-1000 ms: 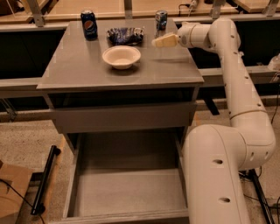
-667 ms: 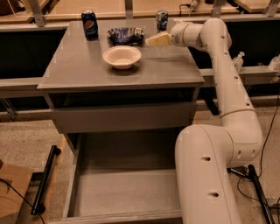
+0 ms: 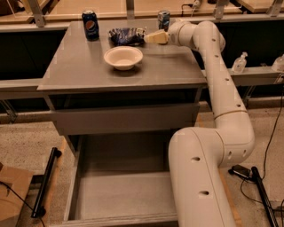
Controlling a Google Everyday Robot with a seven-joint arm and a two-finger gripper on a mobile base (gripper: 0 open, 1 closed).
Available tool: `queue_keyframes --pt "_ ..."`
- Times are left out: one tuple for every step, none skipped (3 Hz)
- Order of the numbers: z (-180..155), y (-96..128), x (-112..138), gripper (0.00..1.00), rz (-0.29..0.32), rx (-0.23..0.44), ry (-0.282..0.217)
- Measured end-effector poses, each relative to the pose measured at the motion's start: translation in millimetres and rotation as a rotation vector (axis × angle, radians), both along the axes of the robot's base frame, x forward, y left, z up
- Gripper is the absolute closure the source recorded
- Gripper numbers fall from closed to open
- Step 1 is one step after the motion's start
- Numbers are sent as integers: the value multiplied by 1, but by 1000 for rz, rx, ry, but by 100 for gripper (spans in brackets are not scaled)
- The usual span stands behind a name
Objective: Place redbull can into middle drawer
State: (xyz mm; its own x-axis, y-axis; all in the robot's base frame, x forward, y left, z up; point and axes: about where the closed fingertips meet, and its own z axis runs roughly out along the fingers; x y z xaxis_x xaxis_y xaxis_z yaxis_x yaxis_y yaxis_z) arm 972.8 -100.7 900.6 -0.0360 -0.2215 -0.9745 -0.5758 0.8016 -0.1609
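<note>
At the table's (image 3: 80, 66) back edge, redbull can (image 3: 163, 20) stands just behind gripper (image 3: 155, 37) (aperture indeterminate, apparently empty): likely light, rigid, slick; grasp mid-body.

**Location: Robotics Test Lab**

The setting is a robotics lab bay. Indicators:

- A white robot arm (image 3: 226, 97) reaches over a plain grey cabinet (image 3: 80, 71), with its gripper (image 3: 155, 37) above the rear of the cabinet top.
- Loose cables (image 3: 269, 138) lie on a speckled floor (image 3: 26, 142).
- A pump bottle (image 3: 239, 63) stands on a side ledge (image 3: 262, 74).
- A cardboard box (image 3: 11, 195) sits at lower left.
- Wooden benches (image 3: 146, 6) stand behind.
</note>
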Motion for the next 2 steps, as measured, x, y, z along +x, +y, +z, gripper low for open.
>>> queue_keyframes --pt "-3 -18 20 0 -115 27 -11" --pt "-6 -34 32 1 -196 58 -15"
